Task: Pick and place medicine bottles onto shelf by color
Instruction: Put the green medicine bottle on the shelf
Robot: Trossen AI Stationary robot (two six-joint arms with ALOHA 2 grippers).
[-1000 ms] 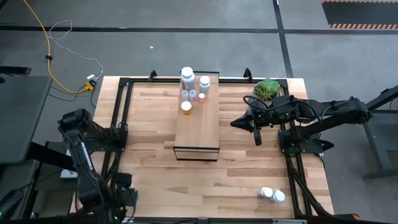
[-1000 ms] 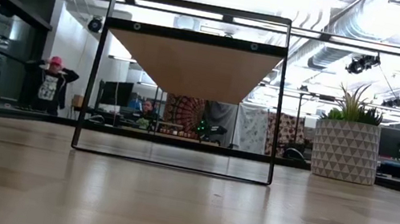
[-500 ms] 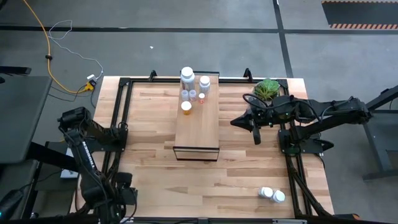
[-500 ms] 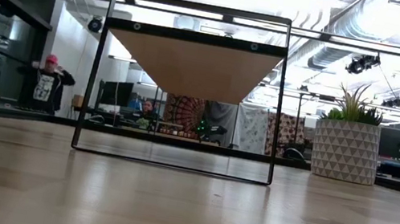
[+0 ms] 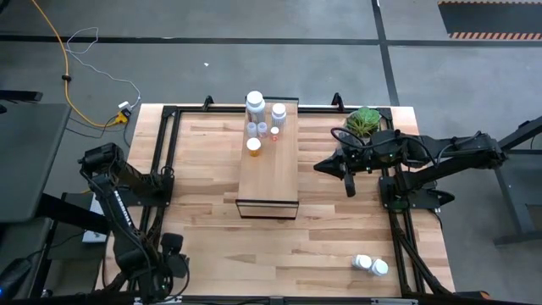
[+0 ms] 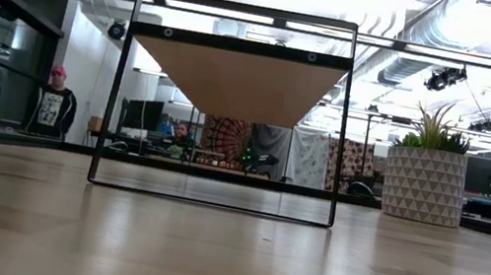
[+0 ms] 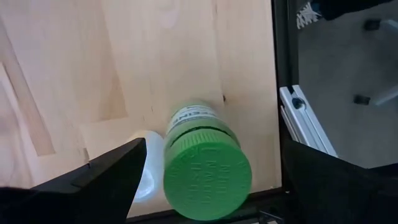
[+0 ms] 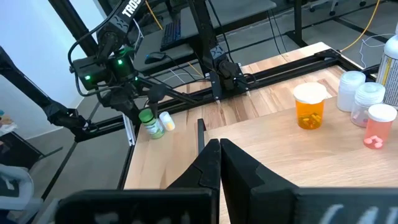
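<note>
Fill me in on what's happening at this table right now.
A two-armed robot is sorting medicine bottles onto a shelf. The left gripper is at the table's near left corner, fingers open on either side of a green-capped bottle, with a white bottle standing beside it. The right gripper hangs shut, right of the shelf, holding nothing. Several bottles, including an orange one, already stand at the shelf's far end; two white-capped bottles wait near the table's right front.

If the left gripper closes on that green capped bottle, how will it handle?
The green-capped bottle looks like rigid plastic, so it probably won't deform. Round-bodied and standing upright between the left gripper fingers, it may tip if nudged. It seems small and likely light.
</note>
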